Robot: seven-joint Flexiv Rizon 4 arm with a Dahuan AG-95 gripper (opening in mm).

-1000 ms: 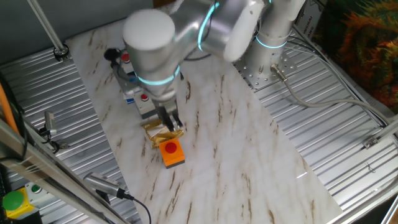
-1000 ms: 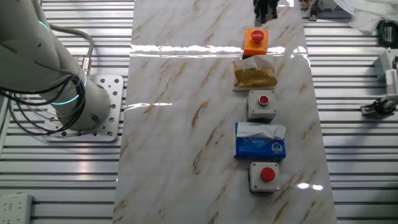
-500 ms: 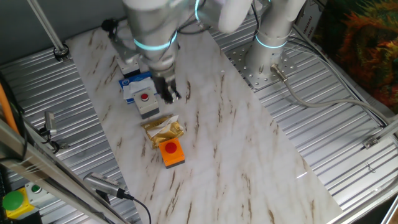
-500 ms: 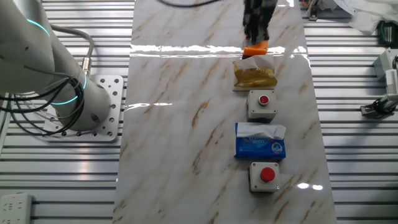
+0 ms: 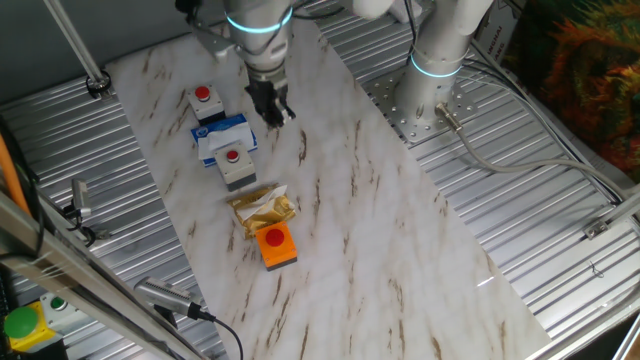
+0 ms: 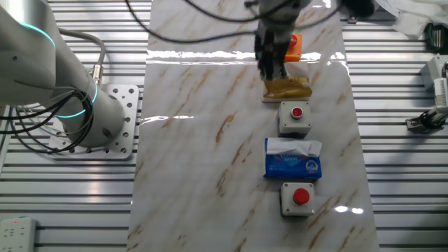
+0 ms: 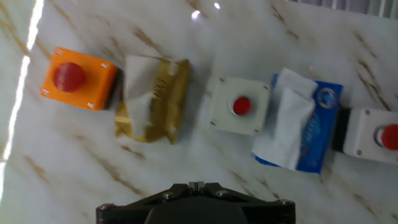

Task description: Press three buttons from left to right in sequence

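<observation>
The three buttons stand in a row on the marble board. One has an orange base [image 7: 78,78] [image 5: 275,243] and is partly hidden behind my arm in the other fixed view [image 6: 294,47]. The middle one is grey-white [image 7: 239,106] [image 5: 234,163] [image 6: 295,115]. Another grey-white one [image 5: 204,98] [image 6: 299,198] is cut by the hand view's right edge [image 7: 376,134]. My gripper [image 7: 196,185] [image 5: 270,108] [image 6: 269,64] hangs above bare marble beside the row, touching no button. Its fingertips meet, shut on nothing.
A gold packet [image 7: 152,99] lies between the orange and middle buttons, and a blue-and-white carton [image 7: 298,127] between the two grey ones. The robot base [image 5: 430,90] stands beside the board. A green button on a yellow box [image 5: 20,325] sits off the board on the slatted metal.
My gripper has left the spot over the orange button and travelled along the row to hang level with the blue carton. The buttons and packets have not moved.
</observation>
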